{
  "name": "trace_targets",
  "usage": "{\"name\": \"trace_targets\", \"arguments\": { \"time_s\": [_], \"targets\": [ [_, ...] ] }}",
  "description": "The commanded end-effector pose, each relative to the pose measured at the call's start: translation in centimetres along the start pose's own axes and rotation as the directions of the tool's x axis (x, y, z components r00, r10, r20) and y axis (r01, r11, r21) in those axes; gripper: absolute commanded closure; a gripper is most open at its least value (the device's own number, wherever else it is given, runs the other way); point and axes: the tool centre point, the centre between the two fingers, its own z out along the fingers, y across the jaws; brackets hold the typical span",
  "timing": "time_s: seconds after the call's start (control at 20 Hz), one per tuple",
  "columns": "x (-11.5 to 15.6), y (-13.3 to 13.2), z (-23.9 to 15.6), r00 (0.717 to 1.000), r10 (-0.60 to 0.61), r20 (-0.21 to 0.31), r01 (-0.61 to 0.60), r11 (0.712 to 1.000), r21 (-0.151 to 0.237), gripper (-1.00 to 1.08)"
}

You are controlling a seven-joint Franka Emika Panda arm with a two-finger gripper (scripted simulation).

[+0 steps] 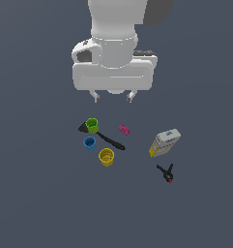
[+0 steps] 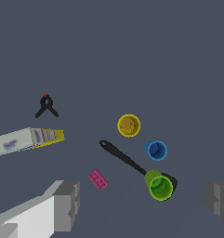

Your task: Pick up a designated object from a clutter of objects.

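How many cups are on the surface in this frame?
3. The green cup sits on the black spatula's blade end, the blue cup just below it, and the yellow cup nearest the spatula's handle. None looks hidden.

Open floor around clamp [image 1: 166,173], seemingly.

Flat, even, dim rendered light; sharp focus, no cast shadows or glare.

Black clamp [image 1: 166,173], red tips
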Motion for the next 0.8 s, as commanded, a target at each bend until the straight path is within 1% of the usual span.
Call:
{"name": "trace_targets", "arguments": {
  "time_s": [0.0, 0.4, 0.75],
  "targets": [
    [0.0, 0.0, 0.0, 1.0, 0.0, 0.0, 0.0, 1.0, 0.0, -0.92],
    [0.2, -1.1, -1.1, 0.999, -0.043, -0.018, 0.043, 0.999, 0.006, -0.92],
    [0.3, -1.3, -1.2, 0.999, -0.047, -0.02, 0.047, 0.999, 0.007, -0.92]
  ]
}}
